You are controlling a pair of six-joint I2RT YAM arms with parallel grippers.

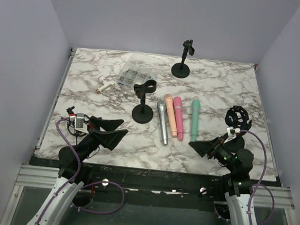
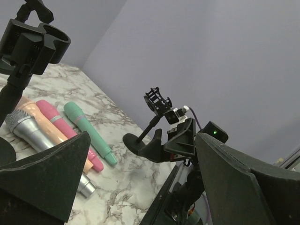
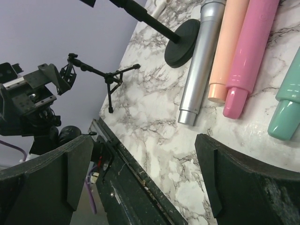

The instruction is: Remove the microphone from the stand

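Observation:
Four microphones lie flat side by side on the marble table: silver, peach, pink and teal. A black stand with a round base rises just left of them; its clip holds nothing. A second stand at the back also has an empty clip. My left gripper is open and empty near the front left, pointing at the stand. My right gripper is open and empty at the front right. The right wrist view shows the silver microphone and the stand base ahead.
A black shock-mount stand rises at the right, close behind my right gripper. A clear packet and a small white item lie at the back left. Grey walls enclose the table on three sides.

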